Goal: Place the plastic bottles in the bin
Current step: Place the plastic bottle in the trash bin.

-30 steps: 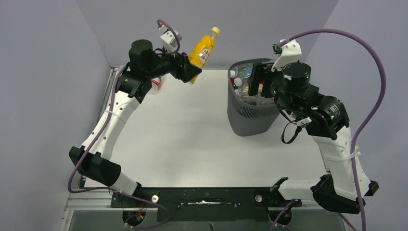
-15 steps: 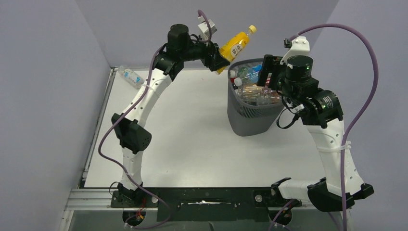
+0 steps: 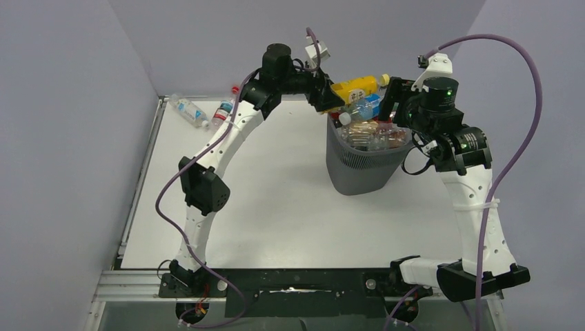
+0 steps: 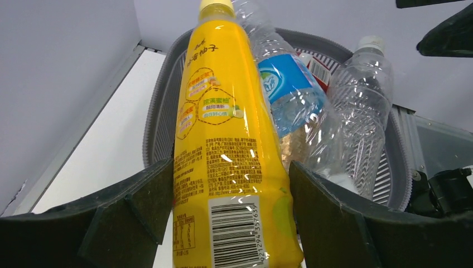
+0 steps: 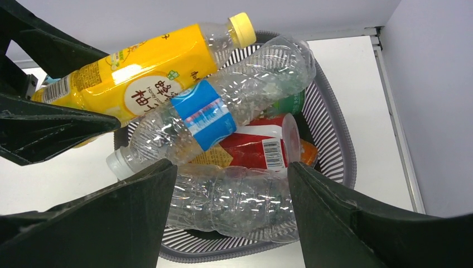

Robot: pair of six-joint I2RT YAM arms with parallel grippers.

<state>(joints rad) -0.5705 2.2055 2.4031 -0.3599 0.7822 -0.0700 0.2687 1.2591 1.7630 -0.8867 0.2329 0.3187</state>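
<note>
My left gripper (image 3: 330, 96) is shut on a yellow plastic bottle (image 3: 355, 88), both fingers pressed on its lower body (image 4: 223, 139). The bottle lies nearly level, its cap over the back of the dark grey mesh bin (image 3: 359, 169). The bin is piled with bottles: a clear one with a blue label (image 5: 212, 111) on top, a red-labelled one (image 5: 256, 148), and a crumpled clear one (image 5: 234, 201). My right gripper (image 3: 394, 96) hangs open above the bin's right rim, jaws wide with nothing between them. Two more bottles, one clear (image 3: 187, 110) and one red-capped (image 3: 224, 110), lie at the table's back left.
The bin stands at the back right of the white table (image 3: 262, 193). Grey walls close in the back and both sides. The two grippers are close together over the bin, and a purple cable (image 3: 524, 103) loops beside the right arm.
My left arm swung right from the back left, carrying the yellow bottle over the bin and tipping it from a slant to nearly level. The right gripper sank slightly and stayed open.
</note>
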